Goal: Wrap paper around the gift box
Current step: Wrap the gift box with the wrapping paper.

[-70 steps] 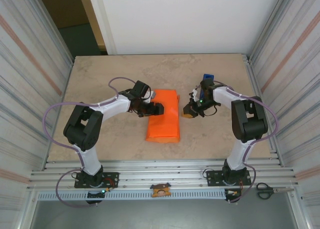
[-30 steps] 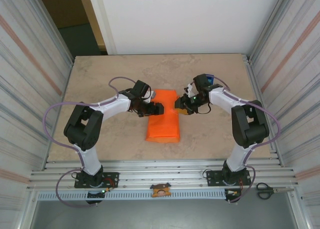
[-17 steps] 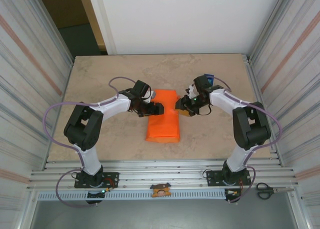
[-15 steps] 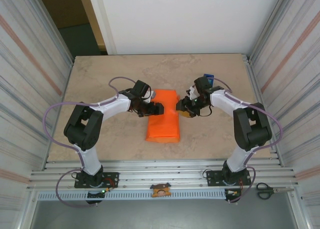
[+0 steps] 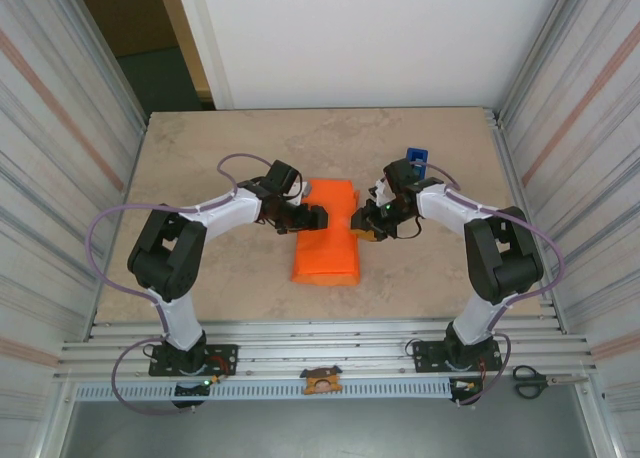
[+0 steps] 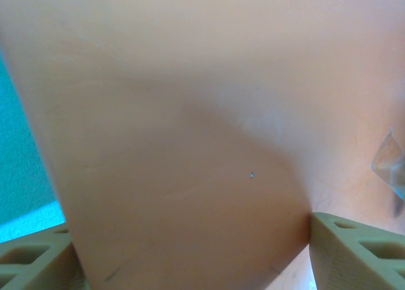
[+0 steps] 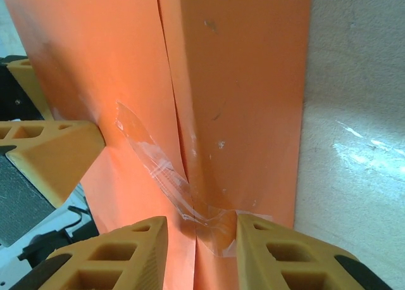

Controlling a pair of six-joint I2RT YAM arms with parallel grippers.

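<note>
Fingers of the right gripper (image 7: 202, 239) stand narrowly spread over the seam (image 7: 174, 113), with the loose end of a clear tape strip (image 7: 158, 160) lying between them. Whether either pad actually touches the tape cannot be confirmed from this angle. The strip runs diagonally across the seam where two flaps of the paper (image 7: 247, 81) meet.

The left gripper (image 5: 314, 218) sits just left of the seam, jaws spread wide and bearing down on the left flap. The paper forms a folded oblong bundle in the middle of the table (image 5: 200, 158). The gift box is judged to lie inside it, fully covered. A blue tape dispenser (image 5: 415, 159) stands behind the right gripper, toward the far right.

Risks noted:
- The tape is wrinkled and partly raised. Unless pressed flat, it may peel and let the seam open.
- Adhesive may cling to a pad and lift the strip when the gripper withdraws.
- Releasing the left hold early would let the flap spring back.
</note>
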